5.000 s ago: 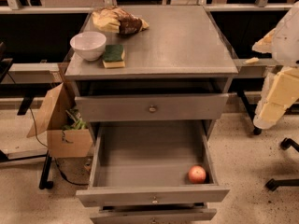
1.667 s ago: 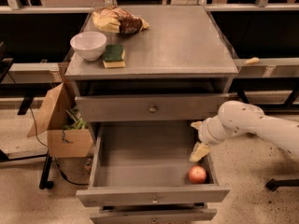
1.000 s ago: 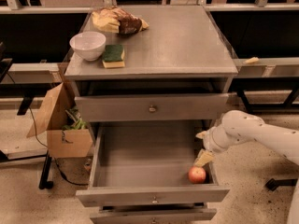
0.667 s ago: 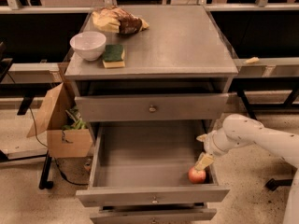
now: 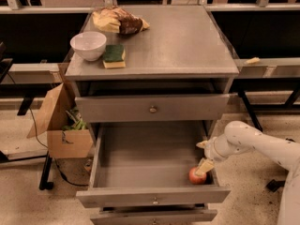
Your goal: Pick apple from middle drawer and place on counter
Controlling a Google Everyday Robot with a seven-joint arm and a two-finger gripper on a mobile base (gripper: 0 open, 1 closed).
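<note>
Gripper (image 5: 203, 155) spread, inside middle drawer (image 5: 150, 196) by right wall — lower tip on apple (image 5: 197, 176), tucked in front-right corner.

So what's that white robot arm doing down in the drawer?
It looks like it wants the apple. The middle drawer is pulled open, and the apple sits in its front right corner. The gripper hangs right over the apple with its jaws open, and nothing is grabbed yet. The counter up top holds a white bowl, a sponge and a snack bag.
</note>
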